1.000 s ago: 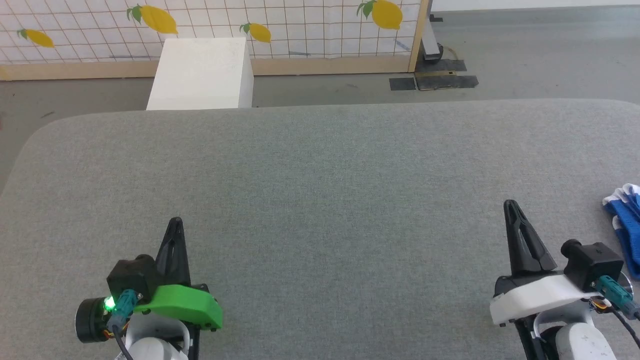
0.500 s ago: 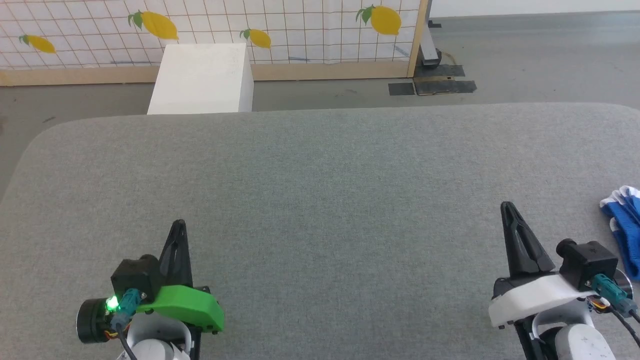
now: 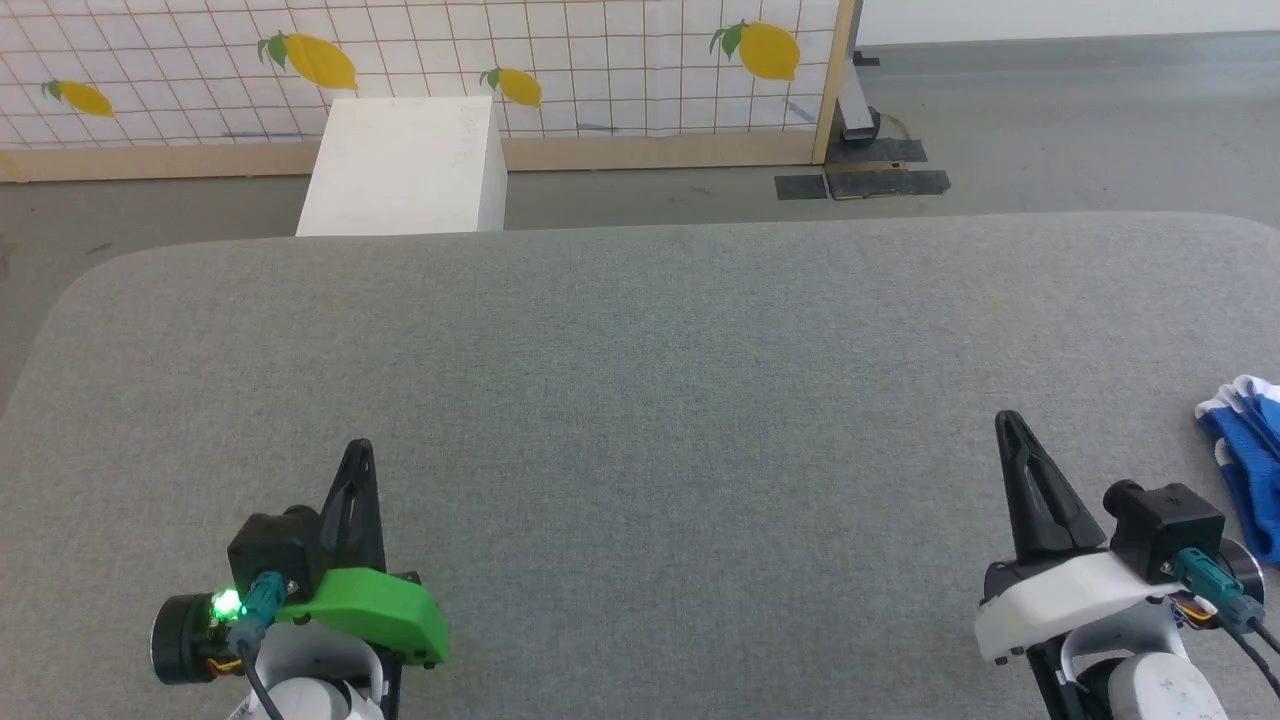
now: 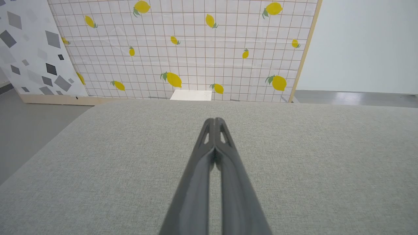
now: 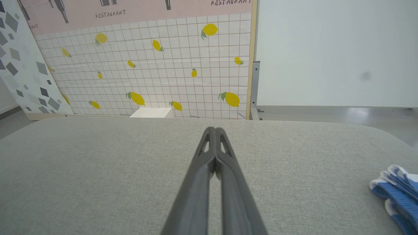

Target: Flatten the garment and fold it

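Observation:
The garment [image 3: 1250, 450] is a bunched heap of bright blue fabric with white trim, lying at the right edge of the grey padded table [image 3: 640, 380] and cut off by the frame. It also lies at the lower right of the right wrist view [image 5: 398, 192]. My right gripper [image 3: 1005, 420] is shut and empty, just left of the garment and apart from it; its own view shows the fingertips pressed together [image 5: 214, 129]. My left gripper [image 3: 358, 447] is shut and empty over bare table at the lower left, tips together [image 4: 214, 120].
A white box [image 3: 405, 165] stands on the floor beyond the table's far edge. Behind it runs a tiled panel with lemon prints [image 3: 420, 60] on a wooden base. A metal stand foot [image 3: 860, 110] sits on the floor at the back right.
The whole head view has shifted slightly downward, so the camera has moved. Both grippers stay shut and the garment lies as before.

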Available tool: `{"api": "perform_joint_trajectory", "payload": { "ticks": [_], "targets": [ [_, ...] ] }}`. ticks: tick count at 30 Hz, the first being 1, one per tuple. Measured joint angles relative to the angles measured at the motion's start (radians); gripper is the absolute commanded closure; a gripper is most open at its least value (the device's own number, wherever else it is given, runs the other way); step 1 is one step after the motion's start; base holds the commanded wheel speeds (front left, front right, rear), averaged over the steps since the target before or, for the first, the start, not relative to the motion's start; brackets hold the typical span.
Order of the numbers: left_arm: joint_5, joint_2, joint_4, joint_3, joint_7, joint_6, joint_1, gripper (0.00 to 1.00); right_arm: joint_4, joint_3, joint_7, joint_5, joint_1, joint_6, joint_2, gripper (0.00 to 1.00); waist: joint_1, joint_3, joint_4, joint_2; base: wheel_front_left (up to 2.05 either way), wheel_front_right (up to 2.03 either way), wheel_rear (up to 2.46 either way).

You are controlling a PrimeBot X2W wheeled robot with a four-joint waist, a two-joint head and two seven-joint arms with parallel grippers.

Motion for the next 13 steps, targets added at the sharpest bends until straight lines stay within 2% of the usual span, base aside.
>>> {"api": "perform_joint_trajectory", "payload": {
  "ticks": [13],
  "targets": [
    [0.022,-0.003,-0.013,0.006,0.027,-0.007,0.006,1.00,-0.015,0.004,0.024,-0.021,0.002,0.000,0.000,1.00,0.0000,-0.011,-0.001,0.0000,0.00,0.00,0.00]
  ]
}}
